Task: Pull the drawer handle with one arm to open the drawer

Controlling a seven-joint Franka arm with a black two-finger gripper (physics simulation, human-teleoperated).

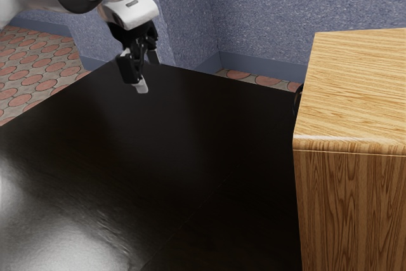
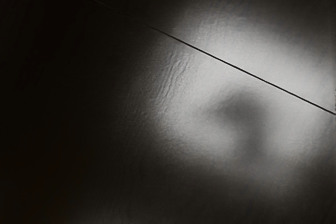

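**Handle lies well across the table from the hand**

Blue, rough-textured walls and a floor of reddish oval tiles enclose a glossy black table [image 1: 190,176] that throws back soft white glare. In the wrist view the same tabletop sits below the hand, smooth and faintly rippled, crossed by one thin straight seam [image 2: 210,55].

Against the exterior view's right edge stands a boxy cabinet [image 1: 355,93] of light, strongly grained wood with rounded edges. The drawer handle [image 1: 296,101] is a small dark sliver poking out from the cabinet face that looks toward the arm. Its long axis seems to run up and down, though too little of it shows to be sure. Whether the drawer is shut cannot be read from this angle.

The gripper [image 1: 148,74] hangs above the table at the exterior view's upper left, pointing down, its black fingers spread and holding nothing. The handle lies well apart from it, toward the exterior view's right and somewhat lower. I judge the coming move to be a long sideways reach that ends with the hand turned to face the cabinet front.
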